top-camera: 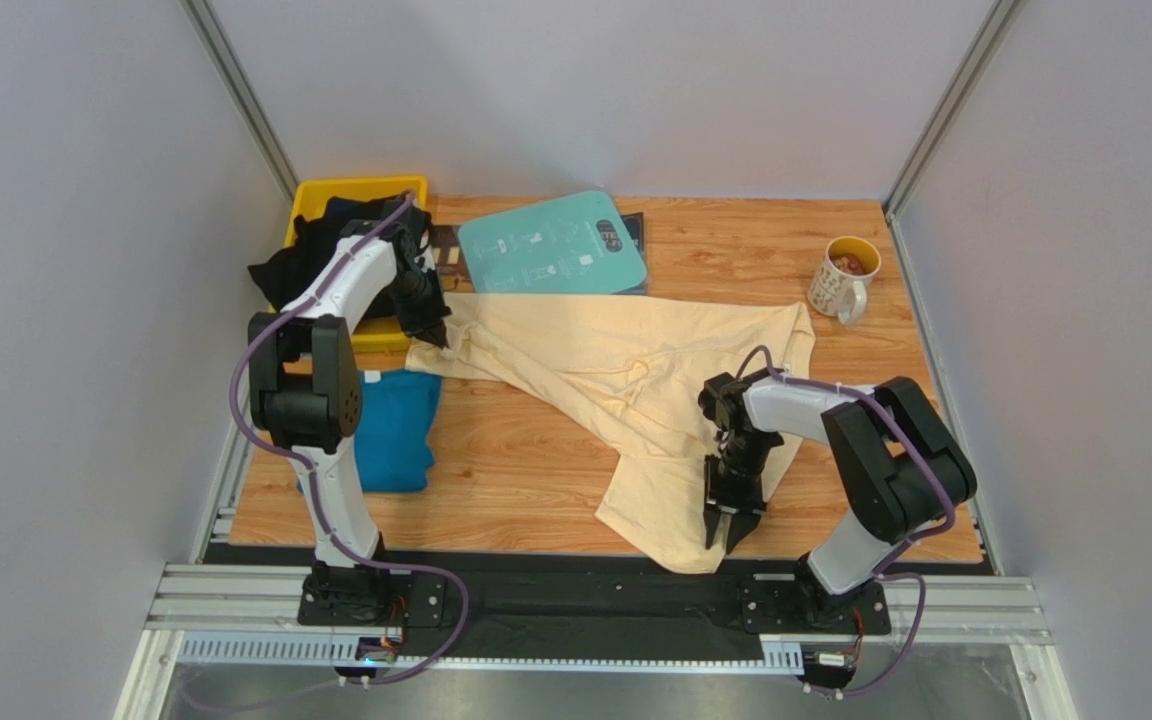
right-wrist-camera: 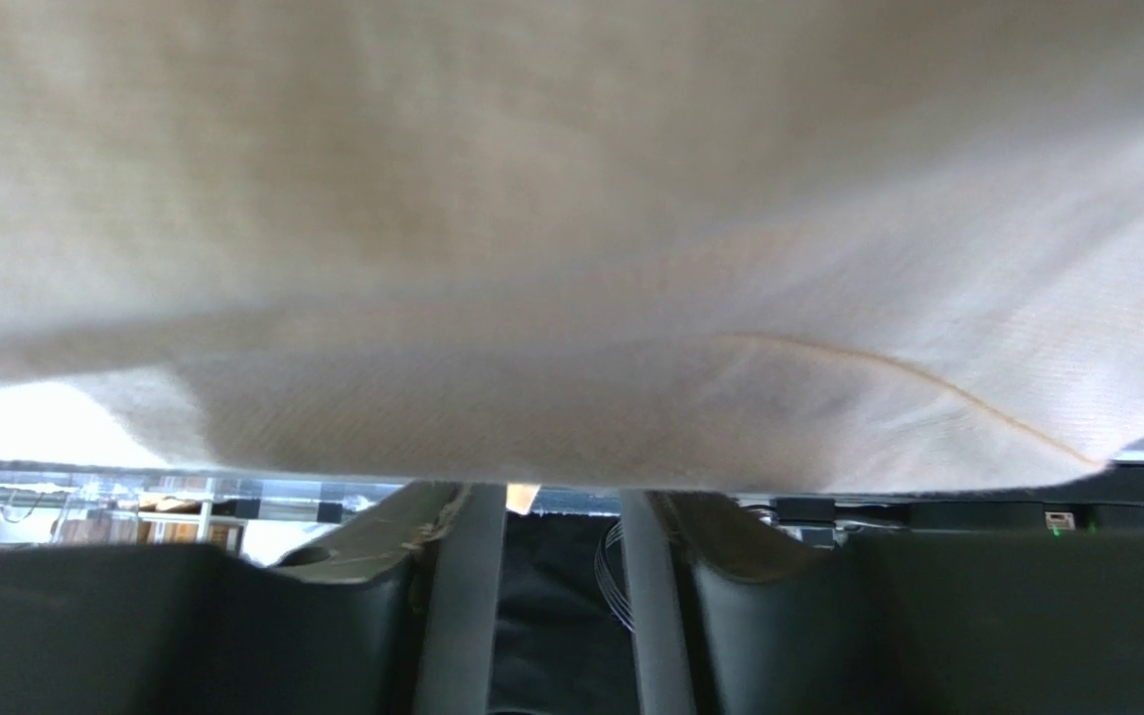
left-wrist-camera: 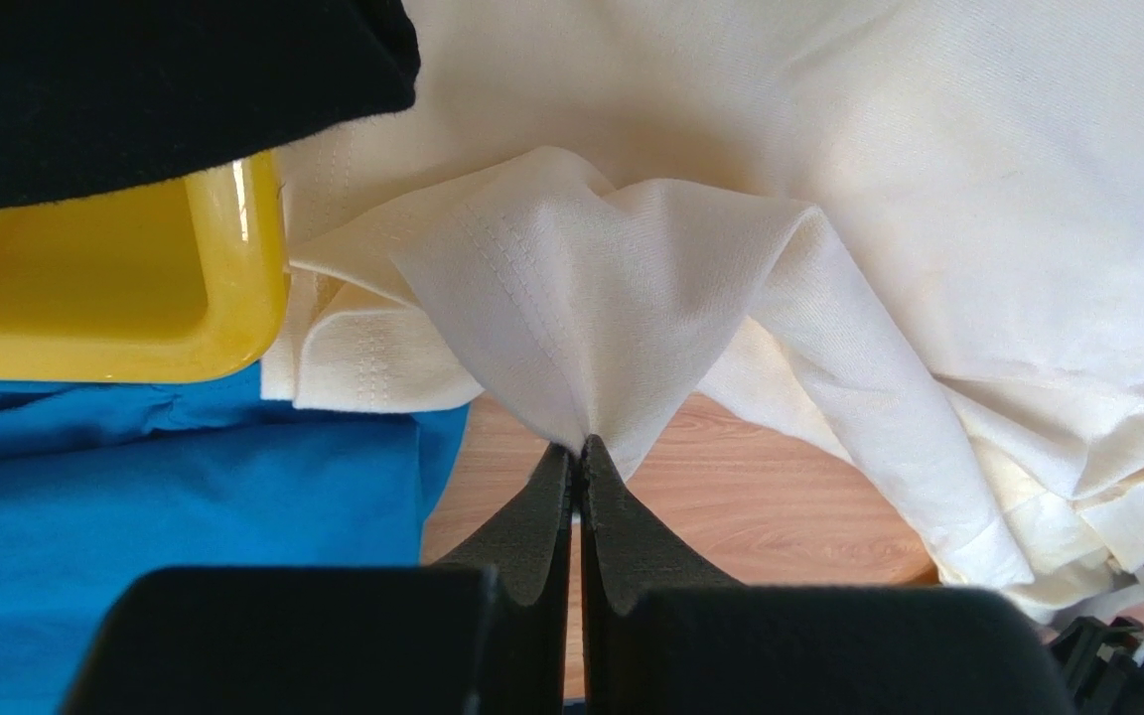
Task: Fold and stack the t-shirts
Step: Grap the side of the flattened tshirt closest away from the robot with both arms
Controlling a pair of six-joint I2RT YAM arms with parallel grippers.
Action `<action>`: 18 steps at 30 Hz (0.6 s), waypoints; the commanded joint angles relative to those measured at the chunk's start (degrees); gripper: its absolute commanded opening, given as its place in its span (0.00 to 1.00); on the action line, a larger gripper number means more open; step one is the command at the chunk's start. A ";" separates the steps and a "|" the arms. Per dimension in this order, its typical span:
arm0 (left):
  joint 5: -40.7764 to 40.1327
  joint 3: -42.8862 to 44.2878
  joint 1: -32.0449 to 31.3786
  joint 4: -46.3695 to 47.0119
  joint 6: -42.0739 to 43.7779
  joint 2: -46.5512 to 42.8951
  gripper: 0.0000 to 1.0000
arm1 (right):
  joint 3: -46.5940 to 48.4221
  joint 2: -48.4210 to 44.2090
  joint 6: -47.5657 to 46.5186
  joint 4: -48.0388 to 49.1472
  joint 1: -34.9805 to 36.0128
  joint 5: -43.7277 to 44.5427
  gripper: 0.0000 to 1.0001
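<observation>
A pale cream-yellow t-shirt (top-camera: 612, 360) lies spread and rumpled across the middle of the table. My left gripper (top-camera: 432, 333) is shut on a pinch of its left edge, beside the yellow bin; in the left wrist view the cream cloth (left-wrist-camera: 906, 179) rises in a peak from the closed fingertips (left-wrist-camera: 580, 447). My right gripper (top-camera: 729, 525) stands at the shirt's near end by the table's front edge. In the right wrist view its jaws (right-wrist-camera: 560, 499) stand apart with a gap, and the cream cloth (right-wrist-camera: 533, 224) drapes over their tips. A teal-blue t-shirt (top-camera: 394, 428) lies folded at the left.
Black shirts (top-camera: 319, 248) spill over a yellow bin (top-camera: 330, 195) at the back left. A rigid teal board (top-camera: 552, 243) lies at the back centre. A mug (top-camera: 845, 278) stands at the back right. The black rail runs along the front edge.
</observation>
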 commanded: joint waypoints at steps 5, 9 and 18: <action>-0.27 -1.65 -0.15 -0.29 1.04 -3.76 0.00 | -1.85 -3.20 2.90 8.03 0.83 7.32 0.11; 0.25 -1.91 -0.24 -0.29 0.78 -3.32 0.00 | -1.59 -3.91 2.99 7.68 0.83 7.59 0.09; -0.89 -1.30 -0.76 -0.03 0.52 -3.94 0.00 | 2.36 -6.28 1.24 4.00 0.74 7.58 0.00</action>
